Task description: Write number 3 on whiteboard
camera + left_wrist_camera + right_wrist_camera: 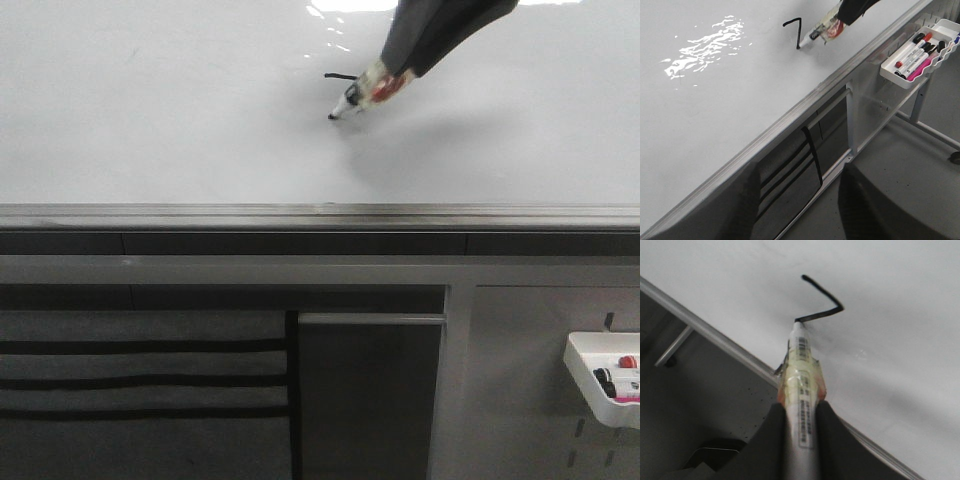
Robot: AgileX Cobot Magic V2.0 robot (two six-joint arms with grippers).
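The whiteboard (150,110) is glossy white with glare. A black angular stroke (795,30), shaped like a 7, is on it; it also shows in the right wrist view (822,305) and partly in the front view (340,75). No full number 3 shows. My right gripper (801,407) is shut on a white marker (801,370) wrapped in yellowish tape. The marker's tip touches the lower end of the stroke. In the front view the marker (362,95) slants down-left from the right gripper (400,70). My left gripper (800,167) is open and empty, off the board below its rail.
A grey metal rail (320,215) runs along the board's lower edge. Below it is a grey panel with dark slots (140,380). A white tray (585,365) holding several markers hangs at the lower right, and also shows in the left wrist view (890,75).
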